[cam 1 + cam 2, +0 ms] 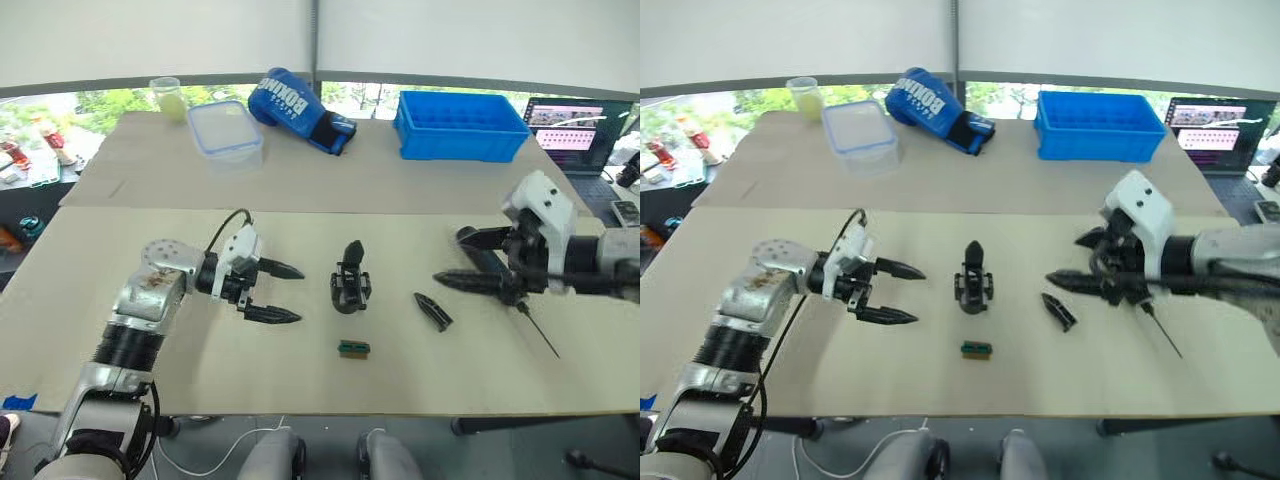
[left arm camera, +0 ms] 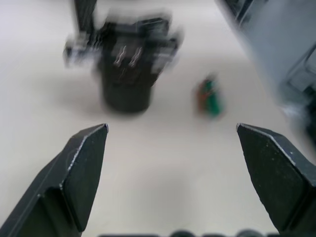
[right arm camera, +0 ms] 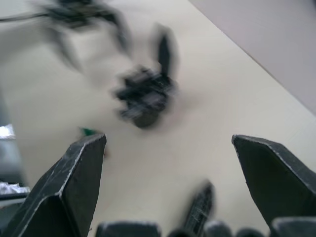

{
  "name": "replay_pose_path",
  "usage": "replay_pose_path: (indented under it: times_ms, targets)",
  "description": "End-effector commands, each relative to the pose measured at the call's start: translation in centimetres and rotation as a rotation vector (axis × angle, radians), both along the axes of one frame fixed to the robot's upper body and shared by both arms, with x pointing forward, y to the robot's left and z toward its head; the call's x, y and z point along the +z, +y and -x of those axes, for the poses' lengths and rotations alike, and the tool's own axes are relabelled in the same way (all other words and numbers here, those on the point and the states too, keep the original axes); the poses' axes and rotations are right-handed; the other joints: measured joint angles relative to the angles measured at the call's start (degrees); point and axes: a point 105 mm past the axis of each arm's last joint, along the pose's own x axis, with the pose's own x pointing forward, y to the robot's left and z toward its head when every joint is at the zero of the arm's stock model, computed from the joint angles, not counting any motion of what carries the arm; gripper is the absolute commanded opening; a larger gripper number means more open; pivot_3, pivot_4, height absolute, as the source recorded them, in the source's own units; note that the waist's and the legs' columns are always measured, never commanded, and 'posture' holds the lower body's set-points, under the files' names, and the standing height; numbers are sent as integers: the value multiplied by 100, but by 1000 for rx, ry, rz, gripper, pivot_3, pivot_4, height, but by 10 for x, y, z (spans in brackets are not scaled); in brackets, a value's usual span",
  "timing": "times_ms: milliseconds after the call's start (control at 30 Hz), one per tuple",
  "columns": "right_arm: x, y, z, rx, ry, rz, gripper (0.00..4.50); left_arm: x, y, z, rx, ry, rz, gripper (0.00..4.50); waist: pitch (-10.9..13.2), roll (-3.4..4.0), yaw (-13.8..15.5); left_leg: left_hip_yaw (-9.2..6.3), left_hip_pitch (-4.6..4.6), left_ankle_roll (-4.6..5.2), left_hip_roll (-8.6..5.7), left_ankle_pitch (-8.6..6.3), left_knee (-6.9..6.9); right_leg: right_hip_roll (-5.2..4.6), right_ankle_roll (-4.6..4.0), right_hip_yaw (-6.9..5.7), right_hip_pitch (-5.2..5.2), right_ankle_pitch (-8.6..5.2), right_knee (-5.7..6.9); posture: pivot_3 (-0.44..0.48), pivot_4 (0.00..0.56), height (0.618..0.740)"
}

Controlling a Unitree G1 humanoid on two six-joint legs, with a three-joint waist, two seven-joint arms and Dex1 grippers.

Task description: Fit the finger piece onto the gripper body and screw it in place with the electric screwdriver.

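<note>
Finger piece (image 1: 433, 311) lies loose mid-table, toward the front edge, beside the upright gripper body (image 1: 350, 281). Both the left gripper (image 1: 283, 292) and the right gripper (image 1: 456, 259) hover wide open, empty. Picking hasn't begun; next, the right should descend onto the piece.

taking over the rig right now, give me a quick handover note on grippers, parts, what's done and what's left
Left gripper: open, holding nothing, beside the gripper body.
Right gripper: open, holding nothing, just beyond the finger piece.
Gripper body stands upright mid-table; the finger piece lies flat to its right, apart from it.
The electric screwdriver lies at the right edge, partly under the right arm.
Done: nothing fitted or screwed.
Left: pick up the finger piece, seat it, drive the screw.
</note>
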Motion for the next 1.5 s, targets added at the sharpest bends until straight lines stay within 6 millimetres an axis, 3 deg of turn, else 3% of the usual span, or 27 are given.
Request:
replay_pose_path:
  times_ms: [33, 200, 433, 567, 667, 900, 933, 1033, 1133, 1300, 1400, 1500]
  targets:
    - [-20, -15, -10, -181, 190, 63, 4500, 31, -13, 21, -10, -80, 43, 4404, 0, 2, 19, 0, 0, -1, 0, 0, -2, 0, -1, 1, 1, 0, -1, 0, 150, 740]
    - [-41, -12, -22, -256, 322, 138, 4500, 45, -21, 34, -17, -133, 48, 4404, 1, 4, 3, 1, 0, -13, -9, 9, -18, 0, -1, 4, -3, 0, -1, 0, 150, 740]
    - [-76, -4, -25, -265, 446, 190, 4500, 56, -25, 35, -1, -164, 68, 4404, 1, 4, -3, 0, 1, -24, -9, 17, -24, 11, -1, -4, -5, 0, 5, 0, 150, 740]
    - [-86, -3, -27, -257, 446, 214, 4500, 57, -24, 35, 5, -169, 66, 4404, 1, 4, -6, 0, 1, -22, -17, 17, -23, 18, -1, -8, -5, 0, 7, 0, 150, 740]
    - [-96, -2, -24, -239, 457, 232, 3707, 58, -23, 33, 21, -192, 57, 4500, 1, 4, -11, 2, 1, -22, -18, 17, -24, 29, -1, -12, -6, 0, 7, 0, 150, 740]
    - [-109, -8, -24, -195, 407, 280, 1201, 60, -21, 22, 64, -196, 61, 4500, 1, 4, -11, 3, 5, -22, -18, 18, -22, 38, 0, -19, -1, 0, 7, 0, 150, 740]
    - [-108, -10, -25, -191, 392, 275, 1100, 60, -19, 20, 78, -183, 65, 4500, 0, 4, -13, 3, 9, -22, -18, 18, -23, 39, 0, -19, 0, 0, 8, 0, 150, 740]
    - [-97, -14, -27, -134, 311, 264, 1102, 58, -13, 16, 122, -146, 77, 4500, 1, 4, -5, 3, 10, -22, -16, 18, -22, 41, 0, -21, 1, 0, 9, 0, 150, 740]
    - [-70, -9, -37, -41, 147, 216, 1102, 65, -7, 9, 210, -85, 154, 4500, 1, 4, -9, 4, 9, -22, -19, 18, -22, 41, 0, -23, -1, -1, 10, 0, 150, 740]
    - [10, 20, -65, 14, -272, 13, 1102, 97, -5, -8, 396, 89, 444, 4500, 1, 3, -23, 7, 9, -27, -12, 21, -21, 49, 3, -21, -7, -1, 15, 0, 150, 740]
    - [39, 42, -66, 53, -398, -95, 1102, 110, -9, -14, 445, 132, 556, 4500, 1, 3, -11, 3, 11, -39, -8, 28, -24, 54, 3, -20, -8, -1, 21, 0, 150, 740]
    - [69, 74, -62, 137, -560, -184, 1102, 128, -12, -33, 550, 195, 736, 4500, 1, 2, 9, -11, 13, -45, -14, 31, -21, 51, 2, -16, -9, -1, 72, 0, 150, 740]
